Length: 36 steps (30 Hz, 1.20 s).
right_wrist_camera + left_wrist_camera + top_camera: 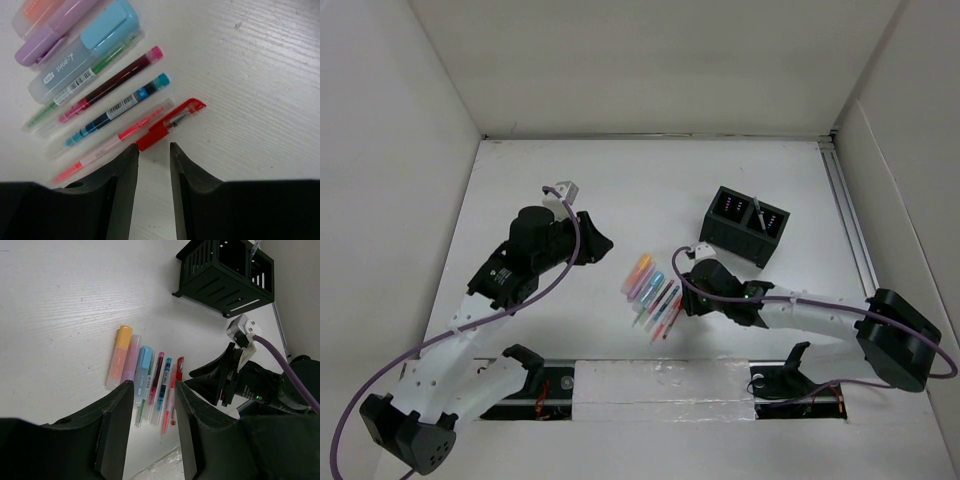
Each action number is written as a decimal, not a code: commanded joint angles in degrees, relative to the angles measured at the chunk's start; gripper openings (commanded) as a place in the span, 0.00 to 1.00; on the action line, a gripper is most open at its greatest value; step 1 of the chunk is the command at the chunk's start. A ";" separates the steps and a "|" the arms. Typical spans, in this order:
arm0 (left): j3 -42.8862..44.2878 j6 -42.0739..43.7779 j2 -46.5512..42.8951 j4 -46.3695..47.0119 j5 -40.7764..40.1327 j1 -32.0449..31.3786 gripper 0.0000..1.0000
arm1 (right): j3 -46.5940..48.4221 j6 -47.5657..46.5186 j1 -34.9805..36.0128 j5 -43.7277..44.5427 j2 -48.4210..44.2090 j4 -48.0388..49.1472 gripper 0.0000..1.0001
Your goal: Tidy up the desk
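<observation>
On the white desk point(620, 190) a row of pens and highlighters point(653, 295) lies side by side. From the right wrist view they are an orange point(35, 12), a purple point(55, 35) and a blue highlighter point(80, 55), then a green, a magenta, a blue and a pink pen, and a red pen point(167, 125) at the outer edge. My right gripper point(153, 146) is open just above the desk, its left fingertip at the red pen's end, nothing between its fingers. My left gripper point(152, 385) hovers left of the row, open and empty.
A black two-compartment organizer box point(745, 225) stands at the back right with a pen point(761, 212) upright in it. White panels wall the desk, and a metal rail point(850, 220) runs along its right edge.
</observation>
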 commanded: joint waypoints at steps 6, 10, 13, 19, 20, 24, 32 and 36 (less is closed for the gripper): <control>-0.97 -0.55 -1.25 1.57 1.75 -0.19 0.34 | 3.17 2.32 -0.89 0.14 5.08 7.15 0.39; -0.88 -0.46 -1.51 1.40 1.57 -0.19 0.34 | 3.78 2.85 -0.89 0.58 6.92 7.15 0.39; -0.88 -0.55 -1.86 1.31 1.66 -0.19 0.34 | 3.79 3.98 -0.89 0.49 8.06 7.07 0.38; -0.88 -0.46 -2.48 1.13 1.13 -0.19 0.34 | 4.31 7.76 -0.36 5.93 5.79 -2.67 0.26; -0.88 -0.46 -2.48 1.04 1.13 -0.19 0.34 | 4.40 8.38 -0.36 6.72 5.17 -4.34 0.25; -1.15 -0.46 -2.48 1.57 0.87 -0.19 0.34 | 4.31 7.87 -0.36 11.72 1.39 -11.11 0.28; -1.06 -0.64 -0.98 3.06 1.22 -0.71 0.34 | 5.19 1.45 -1.68 8.58 7.53 -8.49 0.42; -0.71 -0.90 -0.98 3.33 0.78 -0.71 0.34 | 7.12 -0.31 -2.21 8.22 11.31 -8.92 0.09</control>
